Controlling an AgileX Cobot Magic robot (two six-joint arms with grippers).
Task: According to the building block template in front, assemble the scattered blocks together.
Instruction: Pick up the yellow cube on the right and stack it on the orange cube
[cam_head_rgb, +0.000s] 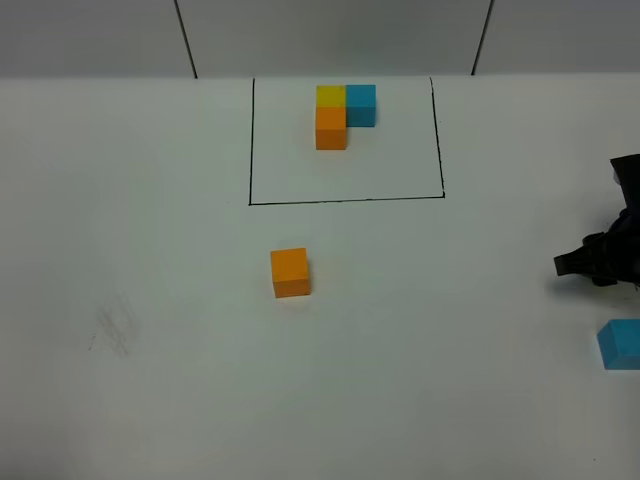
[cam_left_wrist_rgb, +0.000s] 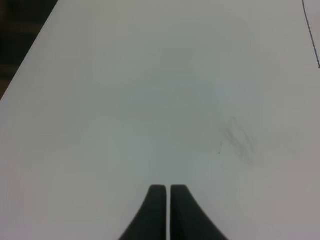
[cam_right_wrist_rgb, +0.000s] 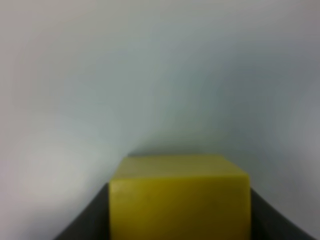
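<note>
Yellow is seen in the high view and in the right wrist view, where the yellow block is pinched by the right pincer. Only the high view shows the orange block mid-counter, the blue block at the right edge, and the template inside its black outline. The left pincer is pressed together.

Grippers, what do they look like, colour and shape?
Left gripper: two matte black fingers, broad at the base, curving in to narrow blunt tips. Right gripper: the same matte black, with only the sloping outer edges of its fingers showing. From the high view it is a dark, blocky shape. No markings or cables can be seen.
</note>
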